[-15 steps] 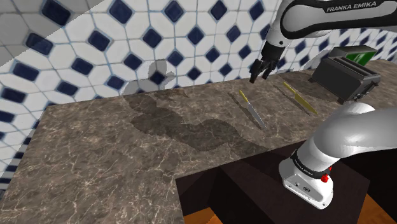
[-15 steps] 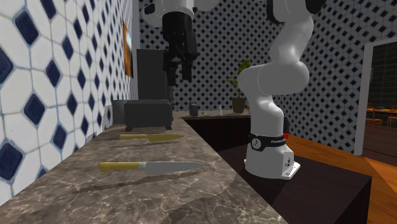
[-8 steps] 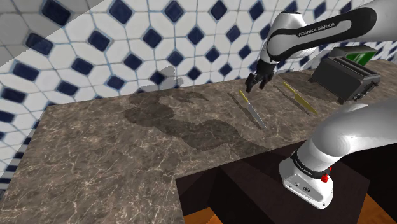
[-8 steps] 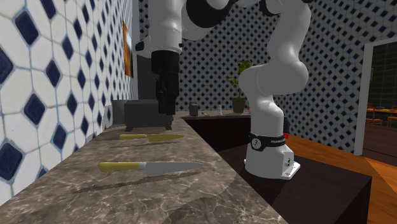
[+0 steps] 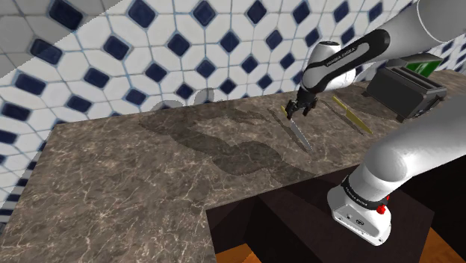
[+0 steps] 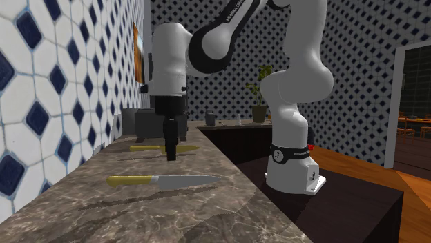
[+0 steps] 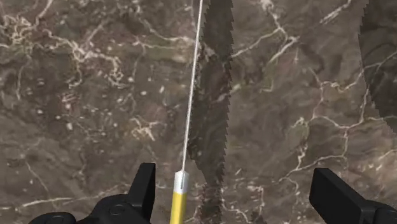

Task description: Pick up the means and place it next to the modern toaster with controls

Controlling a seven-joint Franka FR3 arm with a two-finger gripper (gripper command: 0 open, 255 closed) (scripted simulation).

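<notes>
Dark marble counter [image 5: 134,164], yellow-handled knife [image 7: 177,207] between the fingers of the wide-open gripper [image 7: 236,191].

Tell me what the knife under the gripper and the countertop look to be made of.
Knife: the blade looks like bare metal, pale grey and very thin edge-on. The handle is plain yellow, possibly plastic; the look leaves it open.
Countertop: looks like smooth marble-type stone, dark brown with irregular white veins.
</notes>
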